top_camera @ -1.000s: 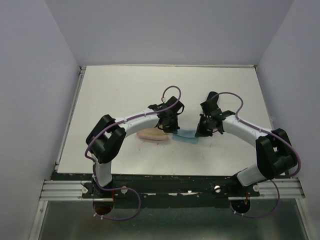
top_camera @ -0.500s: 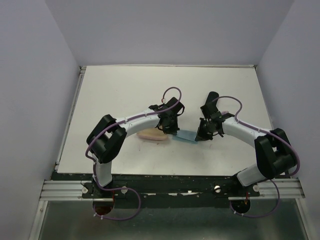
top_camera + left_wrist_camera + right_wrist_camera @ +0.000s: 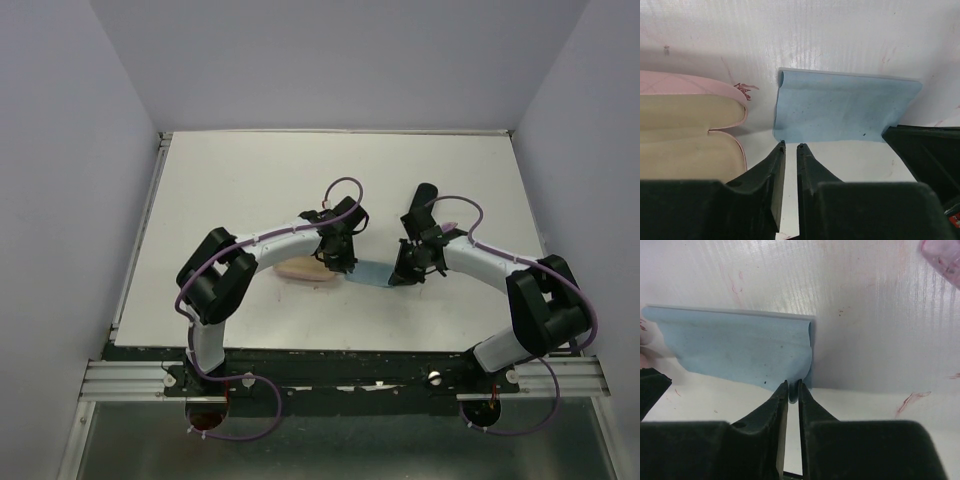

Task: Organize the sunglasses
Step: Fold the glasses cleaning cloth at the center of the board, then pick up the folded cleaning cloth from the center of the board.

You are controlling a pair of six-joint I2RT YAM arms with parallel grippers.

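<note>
A folded light blue cloth [image 3: 370,271] lies flat on the table between my two grippers. My left gripper [image 3: 790,145] stands slightly open at the cloth's [image 3: 840,107] near left corner, with nothing between its fingers. My right gripper [image 3: 793,382] is also slightly open, and the rolled edge of the cloth [image 3: 740,347] sits between its tips. An open pink case [image 3: 685,125] with cream lining lies left of the cloth. A corner of the pale pink-purple sunglasses [image 3: 942,255] shows at the top right of the right wrist view.
From above, the pink case [image 3: 303,270] lies partly under the left arm. The white table [image 3: 250,180] is walled at the back and on both sides. The right gripper's body [image 3: 930,155] crowds the cloth's right end.
Both grippers were shut and now stand slightly apart. The arms have shifted a little and the cloth lies flat between them.
</note>
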